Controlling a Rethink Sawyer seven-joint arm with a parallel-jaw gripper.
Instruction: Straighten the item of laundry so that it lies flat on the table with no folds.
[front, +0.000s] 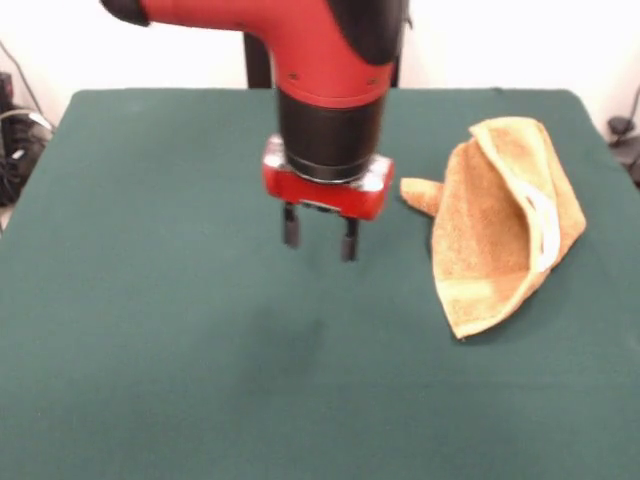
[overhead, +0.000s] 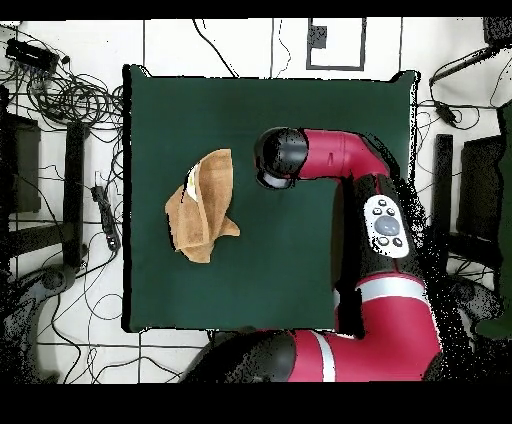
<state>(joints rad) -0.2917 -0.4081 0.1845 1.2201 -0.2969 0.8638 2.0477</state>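
Observation:
The golden-orange towel (front: 505, 220) lies folded over itself on the right side of the dark green table (front: 160, 330), with a white tag strip along one fold and a small corner sticking out to its left. In the overhead view the towel (overhead: 203, 205) lies left of centre. My gripper (front: 320, 238) hangs above the table's middle, left of the towel and apart from it. Its two fingers (front: 291, 227) point down, spread open and empty. In the overhead view the arm's black wrist hides the gripper.
The red and black arm (overhead: 340, 160) reaches in over the table (overhead: 300, 100) from the robot's base at the bottom right of the overhead view. Cables and stands (overhead: 60, 90) lie on the floor around the table's edges.

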